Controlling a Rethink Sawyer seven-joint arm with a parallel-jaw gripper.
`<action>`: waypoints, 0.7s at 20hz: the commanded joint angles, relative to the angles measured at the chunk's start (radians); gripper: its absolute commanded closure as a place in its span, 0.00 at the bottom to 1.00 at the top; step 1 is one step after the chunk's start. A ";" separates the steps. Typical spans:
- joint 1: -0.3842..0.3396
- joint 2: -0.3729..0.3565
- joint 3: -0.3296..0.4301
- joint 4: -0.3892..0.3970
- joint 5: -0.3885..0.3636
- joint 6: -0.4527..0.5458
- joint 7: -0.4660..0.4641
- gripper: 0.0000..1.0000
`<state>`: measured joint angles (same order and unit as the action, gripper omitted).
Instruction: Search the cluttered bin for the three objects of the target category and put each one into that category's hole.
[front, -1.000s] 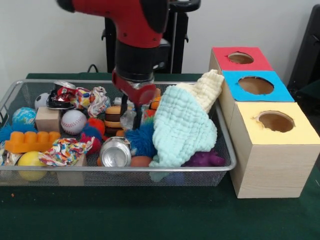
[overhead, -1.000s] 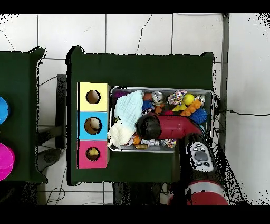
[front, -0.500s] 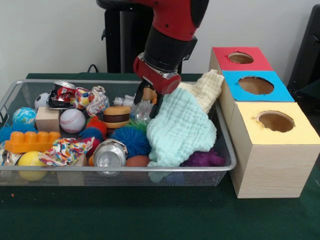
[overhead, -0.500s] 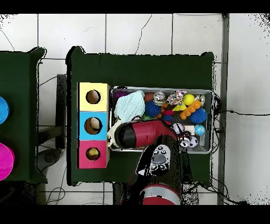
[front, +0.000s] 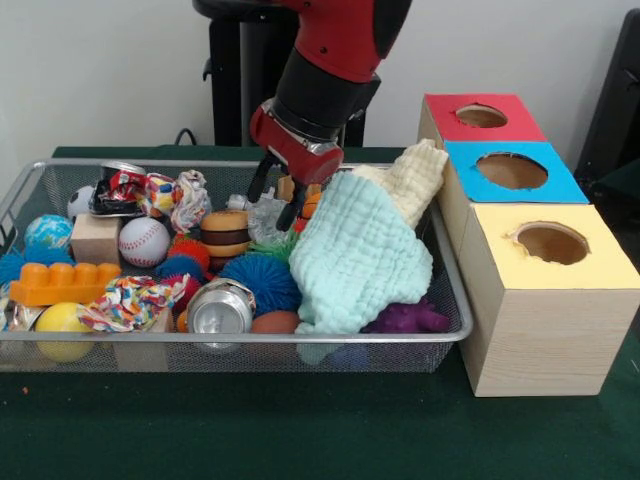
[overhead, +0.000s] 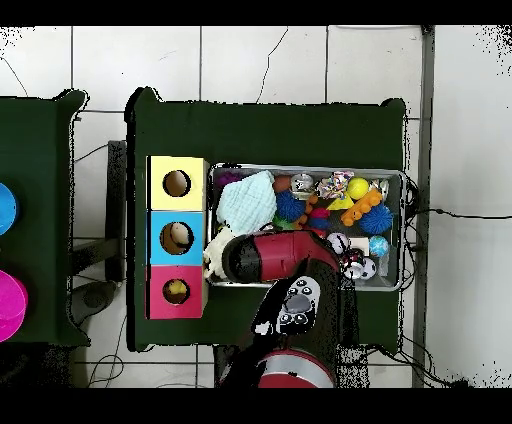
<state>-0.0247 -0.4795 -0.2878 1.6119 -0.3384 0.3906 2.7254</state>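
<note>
The bin (front: 250, 338) is a long wire mesh basket full of toys; it also shows in the overhead view (overhead: 401, 230). My gripper (front: 274, 198) hangs open and empty over the bin's back middle. It is just above a crumpled clear plastic piece (front: 262, 218) and left of a mint cloth (front: 355, 255). A burger toy (front: 226, 232), a blue spiky ball (front: 258, 280) and a silver can (front: 222, 308) lie in front of it. Three boxes with holes stand to the right: red (front: 480, 115), blue (front: 512, 170) and yellow (front: 550, 243). In the overhead view my arm (overhead: 275, 256) hides the gripper.
A cream cloth (front: 415, 175) drapes over the bin's right rim against the boxes. A baseball (front: 145, 240), wooden block (front: 95, 238), orange brick (front: 62, 282), yellow ball (front: 62, 320), crushed can (front: 120, 188) and purple toy (front: 410, 318) lie in the bin.
My gripper has risen out of the clutter beside the burger toy, swung right toward the mint cloth, then back a little left. The can and the blue spiky ball have shifted.
</note>
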 joint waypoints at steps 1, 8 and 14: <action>-0.098 0.016 0.053 0.027 0.069 0.080 0.042 0.00; -0.309 -0.013 0.193 0.068 0.090 0.118 -0.106 0.00; -0.440 -0.056 0.299 0.078 0.102 0.206 -0.181 0.00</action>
<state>-0.3972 -0.5244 -0.1660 1.6238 -0.2763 0.4282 2.7254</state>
